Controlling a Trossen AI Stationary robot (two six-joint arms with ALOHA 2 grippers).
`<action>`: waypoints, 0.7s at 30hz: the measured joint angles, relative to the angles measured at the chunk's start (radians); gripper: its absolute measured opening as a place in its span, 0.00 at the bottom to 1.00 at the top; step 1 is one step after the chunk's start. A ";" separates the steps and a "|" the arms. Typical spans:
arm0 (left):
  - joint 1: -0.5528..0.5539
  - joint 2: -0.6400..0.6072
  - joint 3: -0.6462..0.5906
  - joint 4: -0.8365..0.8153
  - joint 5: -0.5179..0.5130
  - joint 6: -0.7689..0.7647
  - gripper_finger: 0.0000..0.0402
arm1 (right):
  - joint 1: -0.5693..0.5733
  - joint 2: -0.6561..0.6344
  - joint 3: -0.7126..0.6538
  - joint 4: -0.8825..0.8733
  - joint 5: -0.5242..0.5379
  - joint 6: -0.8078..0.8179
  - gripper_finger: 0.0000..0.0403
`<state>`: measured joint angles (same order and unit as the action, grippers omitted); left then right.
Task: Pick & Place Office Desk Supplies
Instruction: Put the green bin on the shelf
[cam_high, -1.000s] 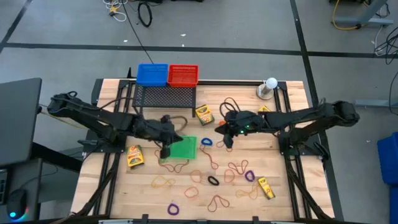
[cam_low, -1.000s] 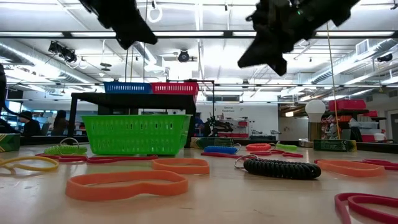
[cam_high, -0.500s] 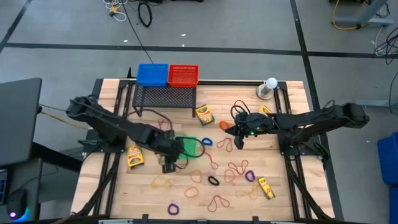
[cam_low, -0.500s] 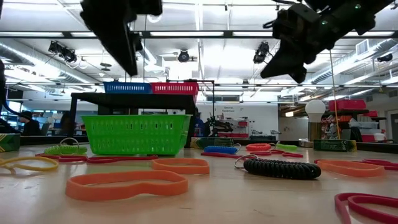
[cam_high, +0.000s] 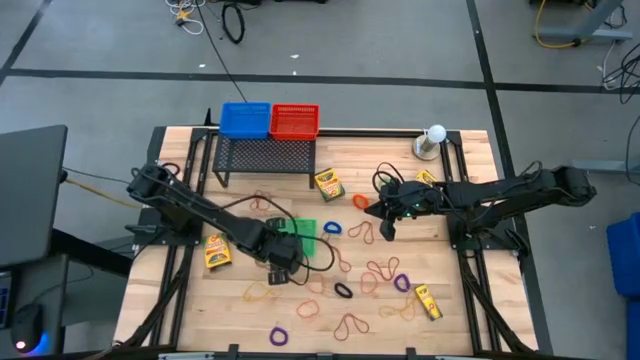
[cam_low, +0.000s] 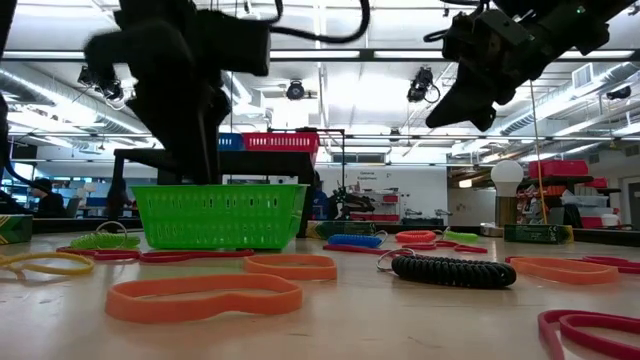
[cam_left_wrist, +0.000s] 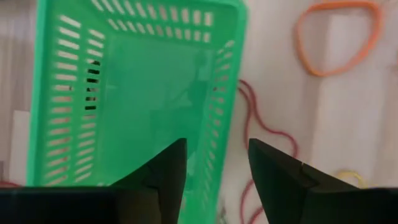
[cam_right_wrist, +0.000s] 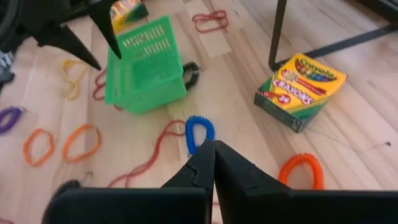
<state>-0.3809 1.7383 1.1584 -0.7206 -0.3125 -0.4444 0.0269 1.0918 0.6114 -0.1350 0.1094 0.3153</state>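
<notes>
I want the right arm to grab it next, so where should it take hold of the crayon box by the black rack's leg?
Probably from above, pinching across the two long edges of the crayon box. It lies flat, face up, so only its thin sides offer a grip.

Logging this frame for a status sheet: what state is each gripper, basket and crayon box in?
left gripper: open, over the green basket's wall.
right gripper: shut, empty, above the table.
green basket: upright, empty.
crayon box: closed, lying flat.
</notes>
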 joint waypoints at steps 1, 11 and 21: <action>0.001 0.006 0.000 -0.002 -0.002 -0.006 0.42 | 0.000 -0.001 0.000 0.003 0.000 -0.005 0.03; 0.003 0.065 0.000 0.034 0.046 -0.026 0.21 | 0.000 -0.002 0.000 0.003 0.000 -0.026 0.02; 0.008 0.058 0.038 0.010 0.051 -0.018 0.03 | -0.001 -0.002 0.000 0.010 -0.005 -0.079 0.02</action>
<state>-0.3725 1.7965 1.1967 -0.7106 -0.2615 -0.4620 0.0261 1.0901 0.6117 -0.1250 0.1040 0.2367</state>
